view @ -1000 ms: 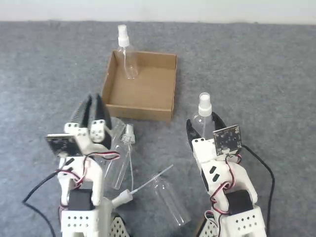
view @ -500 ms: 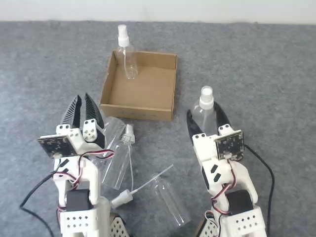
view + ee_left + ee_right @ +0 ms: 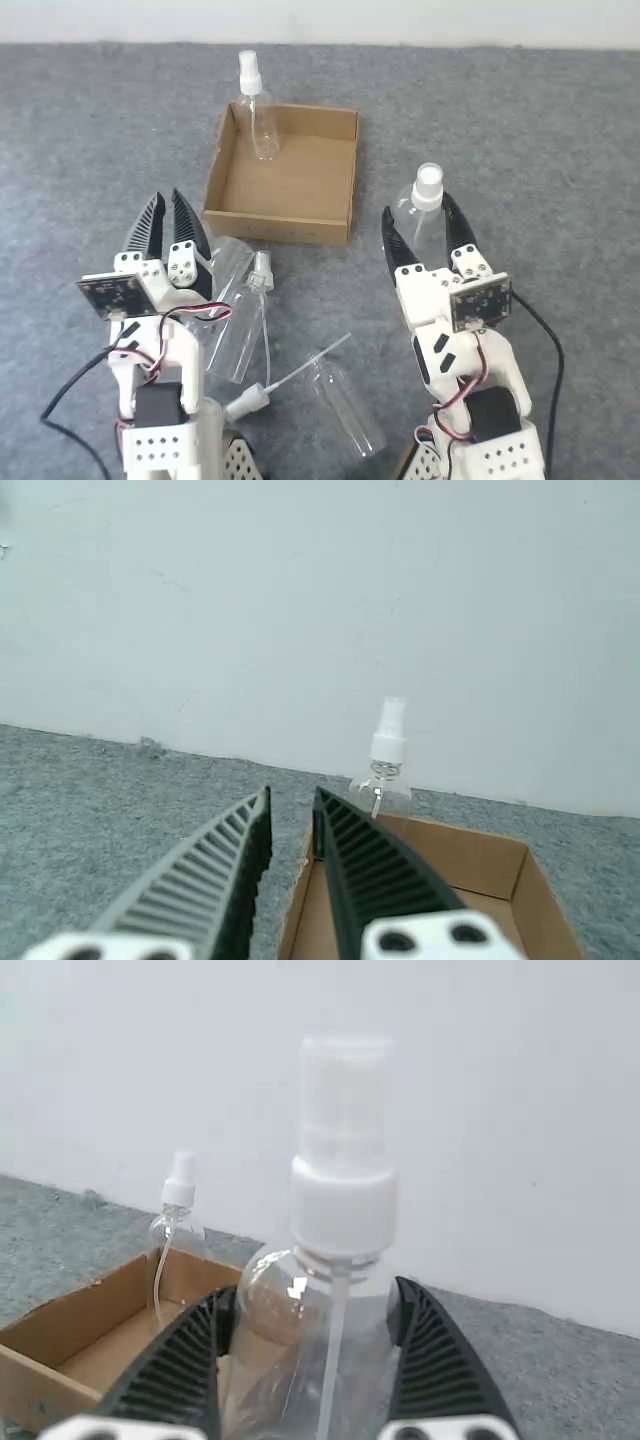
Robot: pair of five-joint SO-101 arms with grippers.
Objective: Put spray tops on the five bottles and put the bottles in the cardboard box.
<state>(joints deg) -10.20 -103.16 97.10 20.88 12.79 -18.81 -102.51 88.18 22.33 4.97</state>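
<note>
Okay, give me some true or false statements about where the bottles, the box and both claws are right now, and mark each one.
1. The right claw grips an upright capped bottle. True.
2. That bottle is inside the cardboard box. False: it is outside, beside the box.
3. Another spray-topped bottle stands in the box. True.
4. The left claw holds a bottle. False: it holds nothing.
5. An uncapped bottle lies on the carpet between the arms. True.
</note>
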